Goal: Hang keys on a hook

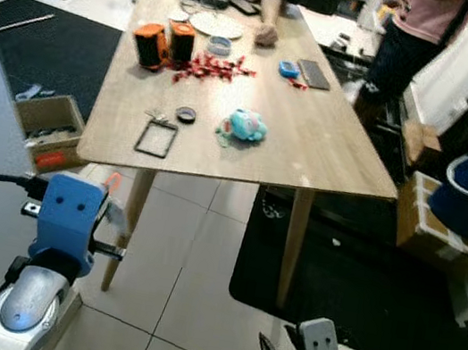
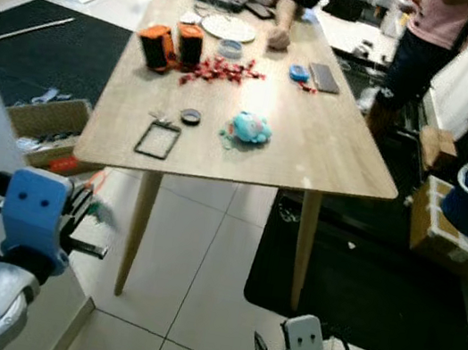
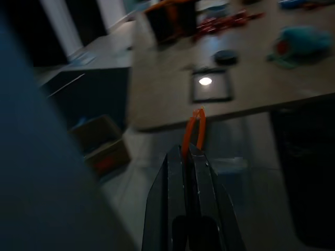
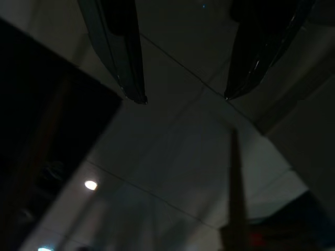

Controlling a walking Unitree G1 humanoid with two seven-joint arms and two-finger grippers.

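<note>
Keys (image 1: pixel 155 116) in left gripper, plush toy (image 1: pixel 244 126) right.

Head views are bright and pretty sharp, daylight pouring in around 12 o'clock and glaring off the wooden table (image 1: pixel 330 147). Left wrist view's dim and motion-blurred; right wrist view is nearly black, floor tiles (image 4: pixel 172 157) barely visible.

We are finding no text, label, brand, number or sign that can be read in any of these views. The items lying on the wooden table (image 1: pixel 330 147) in the upper middle of the frame are too small and blurred for any lettering to be made out, and both wrist views are too dark and soft.
</note>
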